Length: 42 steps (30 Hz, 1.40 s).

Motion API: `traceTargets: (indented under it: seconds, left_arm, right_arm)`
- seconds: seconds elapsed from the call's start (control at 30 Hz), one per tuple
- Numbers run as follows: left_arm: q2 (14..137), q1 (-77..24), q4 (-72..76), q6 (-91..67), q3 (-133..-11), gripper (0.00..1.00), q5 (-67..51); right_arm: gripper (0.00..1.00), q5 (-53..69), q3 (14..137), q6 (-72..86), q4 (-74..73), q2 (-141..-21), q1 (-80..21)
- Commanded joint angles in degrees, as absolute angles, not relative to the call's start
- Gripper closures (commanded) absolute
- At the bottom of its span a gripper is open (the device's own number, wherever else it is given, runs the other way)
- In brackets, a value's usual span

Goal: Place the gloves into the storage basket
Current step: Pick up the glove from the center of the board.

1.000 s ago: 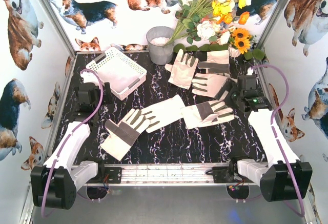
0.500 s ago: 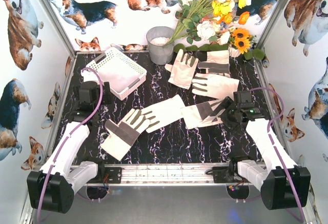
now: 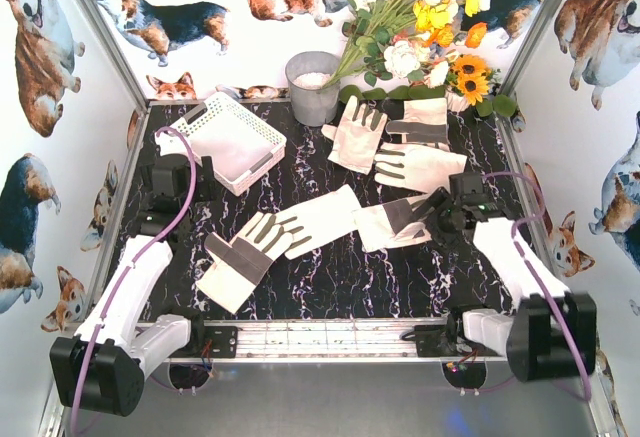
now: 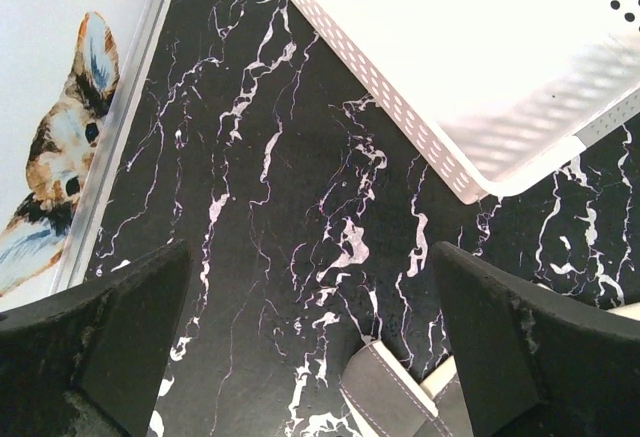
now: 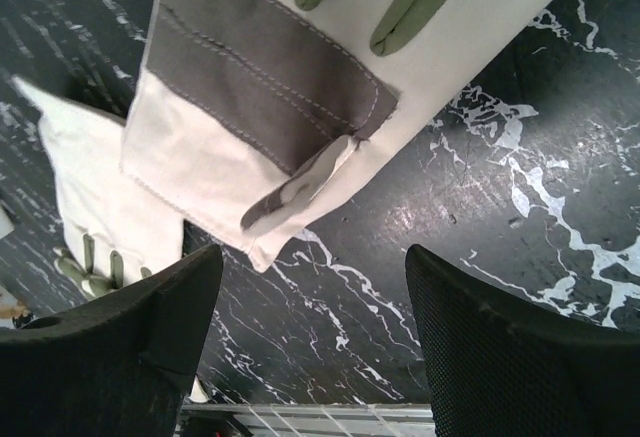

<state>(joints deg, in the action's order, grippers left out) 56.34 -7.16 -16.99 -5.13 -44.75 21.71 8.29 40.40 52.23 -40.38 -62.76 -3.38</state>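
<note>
The left jaws stand as wide as they go, with nothing between them but bare black marbled desk (image 4: 280, 207). In the left wrist view a grey glove fingertip (image 4: 385, 397) lies on the desk at the lower edge, between the two jaws and touching neither. A corner of the white basket (image 4: 440, 157) lies just ahead and to the right.

The right jaws are also well apart and grip nothing. They sit low over the desk, and the edge of a cream glove (image 5: 270, 117) with a grey palm patch lies just ahead of the gap. Part of a second glove (image 5: 90, 187) shows to its left.

From above, the right arm (image 3: 505, 257) reaches in to the glove at centre right (image 3: 400, 219). The left arm (image 3: 135, 277) stretches along the left side, its end near the basket (image 3: 262, 165), which stands at the far left of the desk.

We count six gloves, all on the desk outside the basket. Besides the one by the right arm, there is one near left (image 3: 240, 257), one in the centre (image 3: 320, 217), and three at the back, just right (image 3: 357, 132) (image 3: 420, 117) (image 3: 420, 165) of centre.

A grey bucket (image 3: 312, 87) and a bunch of flowers (image 3: 420, 17) stand at the back.
</note>
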Motion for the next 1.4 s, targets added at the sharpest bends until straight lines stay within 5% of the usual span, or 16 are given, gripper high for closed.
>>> traceTargets:
  seconds: [0.0,0.37,0.67,0.83,1.07,1.37]
  left_arm:
    - [55.4,-7.5,-19.1,-5.9,-47.2,0.0,21.4]
    - [56.3,-7.9,-21.2,-6.0,-48.0,0.0,21.4]
    - [58.1,-8.1,-20.8,-6.2,-47.6,0.0,22.5]
    - [56.5,-8.5,-18.6,-5.5,-46.1,0.0,21.6]
    - [59.8,-10.3,-17.0,-1.4,-46.1,0.0,0.9]
    - [61.2,-13.6,-12.8,-13.4,-46.1,0.0,-20.2]
  right_arm:
    - [0.25,10.1,43.5,53.2,-35.8,-69.4,-4.1]
    - [0.46,8.2,45.4,52.4,-35.2,-78.1,-7.0]
    - [0.99,7.9,45.4,50.5,-37.7,-77.0,-7.5]
    - [1.0,8.2,47.2,45.2,-39.8,-70.4,-7.5]
    - [1.0,9.1,50.2,32.6,-43.4,-58.4,-11.6]
    - [1.0,32.4,48.2,27.2,-27.6,-54.3,-21.0]
